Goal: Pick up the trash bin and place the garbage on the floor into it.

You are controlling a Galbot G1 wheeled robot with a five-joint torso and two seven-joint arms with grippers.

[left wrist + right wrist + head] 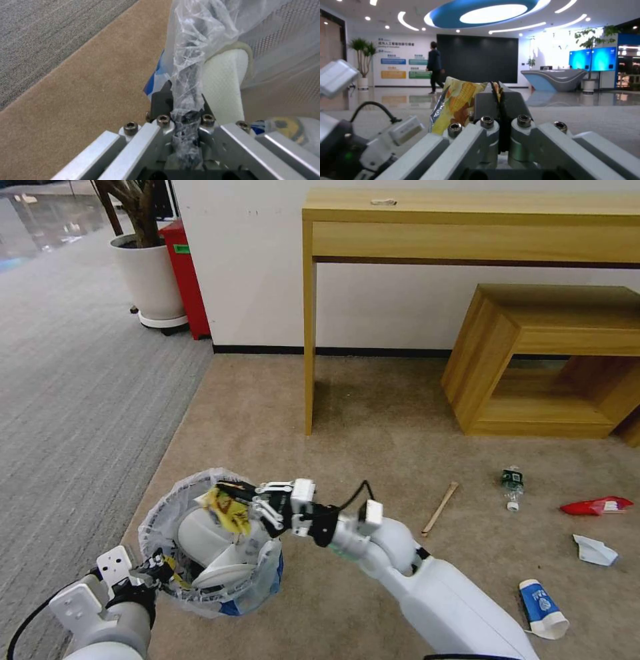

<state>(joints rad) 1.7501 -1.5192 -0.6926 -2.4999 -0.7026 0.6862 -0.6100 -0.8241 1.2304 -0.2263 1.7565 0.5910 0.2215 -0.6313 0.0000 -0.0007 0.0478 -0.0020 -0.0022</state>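
Beige-brown floor (373, 400) is filling most of my head view, meeting grey ribbed carpet (80, 400) on the robot's left, with a wooden desk (467, 227) and a low wooden bench (553, 360) standing against the white wall beyond.

I am taking the trash bin (207, 543) as my landmark. It is being held up near the robot, on its left side, bag-lined, with a white slipper (210, 553) lying inside.

Left gripper (157, 570) is pinching the bin's near rim: in the left wrist view its fingers (160, 102) are closing tight on a fold of the crinkly bag and the rim (no gap showing between them), and the slipper (223, 87) is sitting just behind the plastic.

Right gripper (230, 500) is reaching across from the right and hanging over the bin's mouth. Its fingers (490, 105) are pressing together on a yellow snack packet (227, 510), which is dangling over the opening; the right wrist view shows the corn picture on the packet (456, 105) beside the closed pads.

Garbage lying on the floor, all to the right of the bin and well apart from it: a wooden stick (440, 508) nearest, then a small bottle (512, 487), a red packet (597, 505), crumpled white paper (595, 550), and a blue-white carton (543, 607) lying closest to the robot.
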